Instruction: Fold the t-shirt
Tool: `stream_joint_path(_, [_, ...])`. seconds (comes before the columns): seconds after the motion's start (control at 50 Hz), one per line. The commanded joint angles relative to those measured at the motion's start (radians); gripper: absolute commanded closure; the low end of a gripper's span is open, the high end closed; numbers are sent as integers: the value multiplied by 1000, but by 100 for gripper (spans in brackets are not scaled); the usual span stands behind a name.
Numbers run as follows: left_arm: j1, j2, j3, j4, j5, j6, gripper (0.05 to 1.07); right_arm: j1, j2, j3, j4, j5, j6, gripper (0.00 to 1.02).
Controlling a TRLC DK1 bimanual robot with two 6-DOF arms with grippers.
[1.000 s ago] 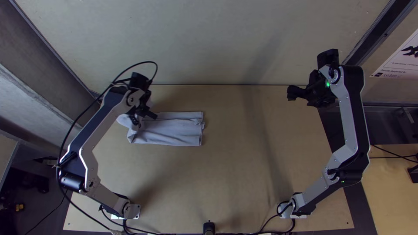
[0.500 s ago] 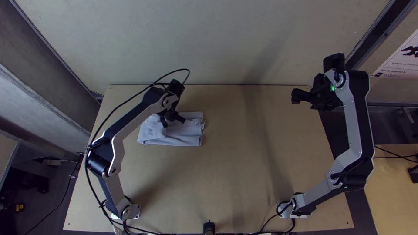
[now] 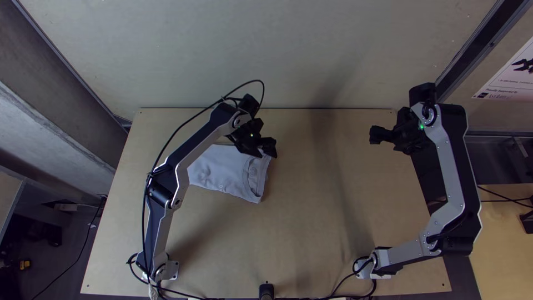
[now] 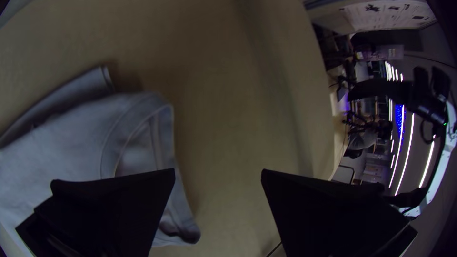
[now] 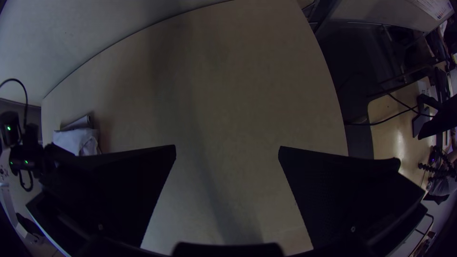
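Observation:
My left gripper [image 3: 267, 149] is over the far right part of the grey-white t-shirt [image 3: 225, 172], which lies folded into a compact piece, slightly turned, on the left half of the table. In the left wrist view my left gripper [image 4: 218, 173] stands open, one finger above the shirt [image 4: 71, 138] near its curved collar edge and the other over bare wood. My right gripper [image 3: 373, 135] is off at the table's far right, well apart from the shirt. The right wrist view has my right gripper [image 5: 227, 146] open with nothing between its fingers; the shirt [image 5: 76, 140] lies far off there.
The wooden table [image 3: 316, 222] has bare wood between the two arms. A pale wall [image 3: 277, 50] rises behind its far edge. A small black post [image 3: 266, 290] stands at the near edge, with cables along it.
The left gripper has swung right across the shirt. The shirt's left part has come in to the right, and the folded piece is now turned, its right end nearer the bases. The right arm has shifted slightly.

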State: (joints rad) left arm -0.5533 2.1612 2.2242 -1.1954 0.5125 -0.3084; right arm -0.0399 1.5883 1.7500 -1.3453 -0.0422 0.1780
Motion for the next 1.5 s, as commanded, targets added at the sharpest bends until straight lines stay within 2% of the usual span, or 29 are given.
stream_joint_path(0.0, [16,12,34,-10,15,-44,9,-2,-44,-24,8,-4,-21,3])
stream_joint_path(0.22, [33,-57,0,-21,-23,-14,9,-11,-65,-12,67,-4,-69,4])
stream_joint_path(0.42, [56,-210,-86,-30,-166,65,9,-14,-117,-21,187,-4,-72,4])
stream_joint_path(0.56, [118,-333,-155,11,-295,129,9,-15,-186,-72,351,7,-156,4])
stream_joint_path(0.72, [230,-449,-166,23,-299,167,9,0,-235,-109,469,84,-156,4])
stream_joint_path(0.86, [332,-531,-166,53,-325,198,9,8,-312,-136,643,84,-210,4])
stream_joint_path(1.02, [414,-636,-202,85,-347,255,9,8,-370,-132,761,84,-255,4])
stream_joint_path(1.2, [463,-842,-399,307,-459,290,9,-5,-432,-145,828,84,-285,4])
stream_joint_path(1.38, [501,-1087,-635,531,-488,327,9,-20,-527,-211,885,84,-299,4])
stream_joint_path(1.48, [532,-1199,-742,612,-494,327,9,-25,-636,-326,989,84,-304,4])
